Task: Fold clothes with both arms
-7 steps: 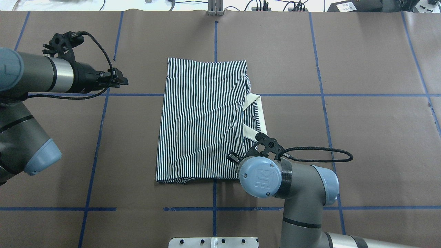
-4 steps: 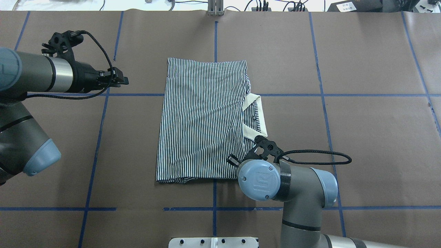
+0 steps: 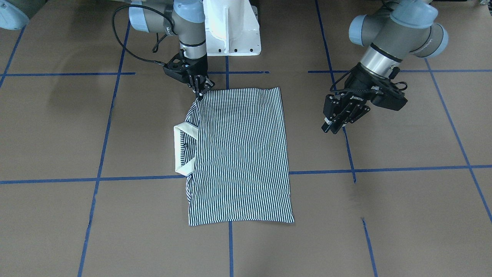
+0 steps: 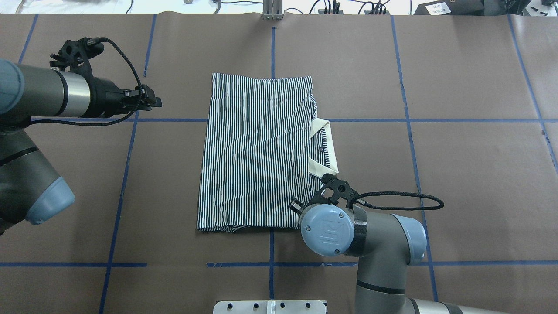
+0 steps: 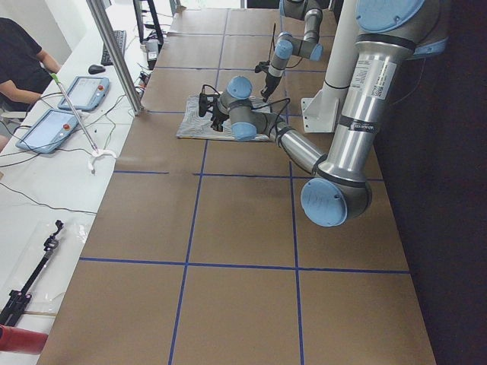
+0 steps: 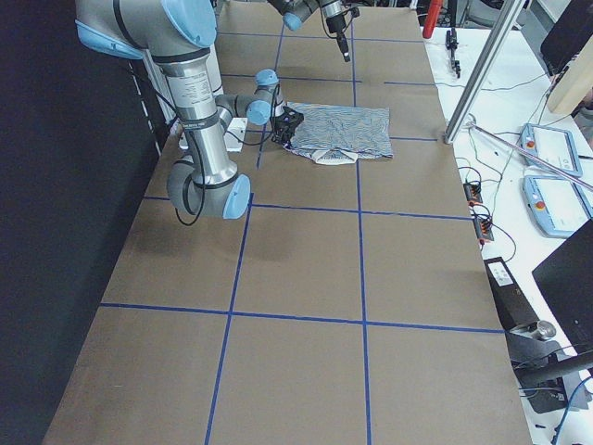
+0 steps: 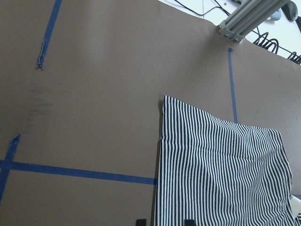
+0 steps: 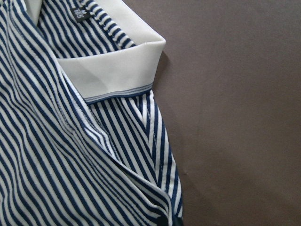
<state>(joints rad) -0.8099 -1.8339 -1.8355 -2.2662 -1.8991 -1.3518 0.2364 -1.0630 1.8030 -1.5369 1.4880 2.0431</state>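
Shows a striped shirt lying flat at the middle of the brown table, folded to a tall rectangle across a blue tape line. Has the cream collar poking out along the robot's right side. Finds the right gripper pointing down at the shirt's corner nearest the robot, on the collar side, tips at the cloth; cannot tell whether clamped on it. Holds the left gripper above bare table, well apart from the shirt's other long edge, fingers parted.
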